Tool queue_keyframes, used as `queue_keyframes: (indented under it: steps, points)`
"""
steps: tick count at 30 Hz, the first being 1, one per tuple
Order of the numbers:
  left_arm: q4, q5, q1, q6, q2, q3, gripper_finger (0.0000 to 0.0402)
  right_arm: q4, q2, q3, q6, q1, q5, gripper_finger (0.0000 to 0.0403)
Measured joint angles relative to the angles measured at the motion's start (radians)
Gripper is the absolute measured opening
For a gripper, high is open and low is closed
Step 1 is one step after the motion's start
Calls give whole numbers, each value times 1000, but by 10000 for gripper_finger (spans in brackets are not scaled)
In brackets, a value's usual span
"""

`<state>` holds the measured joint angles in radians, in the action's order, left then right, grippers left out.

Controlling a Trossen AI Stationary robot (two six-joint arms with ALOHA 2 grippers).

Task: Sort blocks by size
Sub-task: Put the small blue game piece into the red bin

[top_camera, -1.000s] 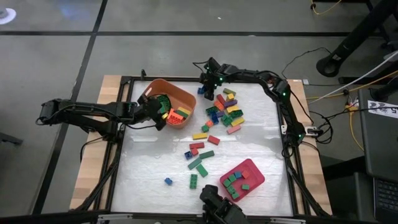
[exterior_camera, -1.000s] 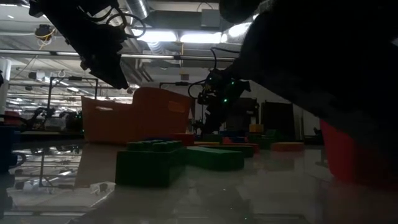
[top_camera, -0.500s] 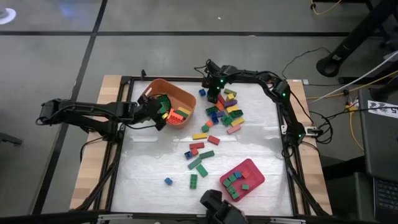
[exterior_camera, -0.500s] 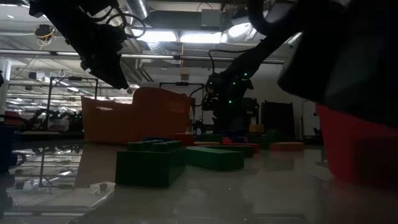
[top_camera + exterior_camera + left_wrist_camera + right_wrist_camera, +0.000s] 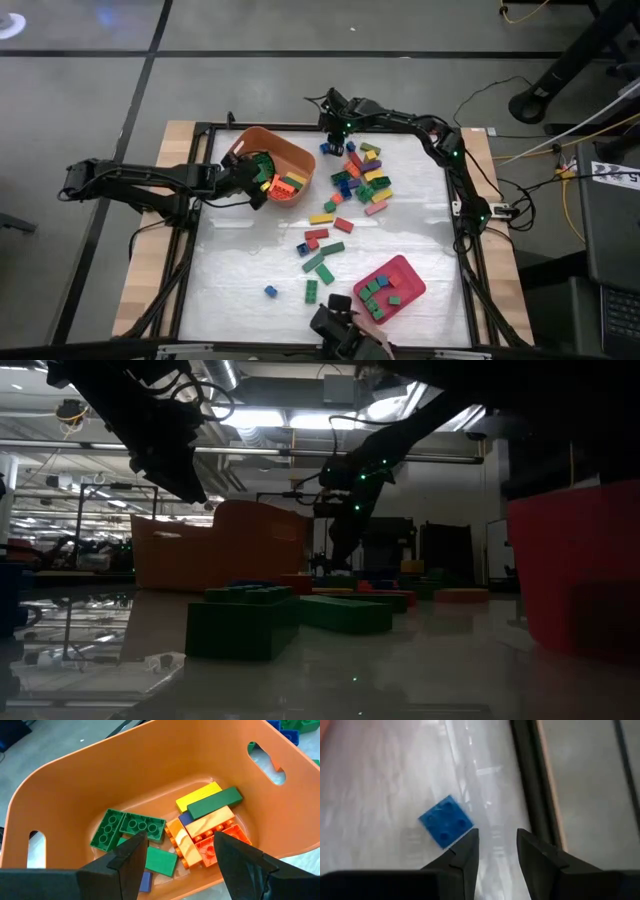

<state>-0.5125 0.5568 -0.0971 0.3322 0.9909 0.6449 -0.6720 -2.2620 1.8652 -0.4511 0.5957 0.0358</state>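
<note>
Many coloured blocks (image 5: 362, 175) lie heaped at the far middle of the table, and more (image 5: 322, 245) are strewn toward its centre. My right gripper (image 5: 334, 124) hangs by the far edge above a small blue square block (image 5: 445, 826), which lies flat on the table. Its fingers (image 5: 470, 851) stand slightly apart with nothing between them. My left gripper (image 5: 180, 857) hovers open over the orange tub (image 5: 290, 150). Inside the tub lie long green, yellow and orange blocks (image 5: 200, 827).
A red tray (image 5: 408, 268) with small green blocks stands near the front right and shows large in the low view (image 5: 570, 575). A lone blue block (image 5: 270, 291) lies front left. The black frame rail (image 5: 532, 775) runs close by the right gripper. A green block (image 5: 240, 622) lies close to the low camera.
My right gripper has risen from the heap of blocks and drawn toward the table's far edge, tipping as it went. Its fingers hold nothing. My left gripper has stayed over the tub.
</note>
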Motion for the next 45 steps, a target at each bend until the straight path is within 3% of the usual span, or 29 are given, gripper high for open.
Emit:
queue_keyframes:
  steps: [5, 16, 22, 40, 45]
  points:
    - [0, 0, 0, -1, 0, 0, 217, -8, 0, 1, 64, -11, 9, 148]
    - [0, 0, 0, -2, 0, 0, 217, 13, 0, 1, 364, -14, 3, 244]
    - [0, 0, 0, -10, 0, 0, 217, 22, -6, 1, 449, -19, 36, 250]
    - [0, 0, 0, -10, 0, 0, 217, 5, -42, 1, 508, -43, 22, 250]
    - [0, 0, 0, -7, 0, 0, 217, -3, -57, 1, 550, -44, 94, 250]
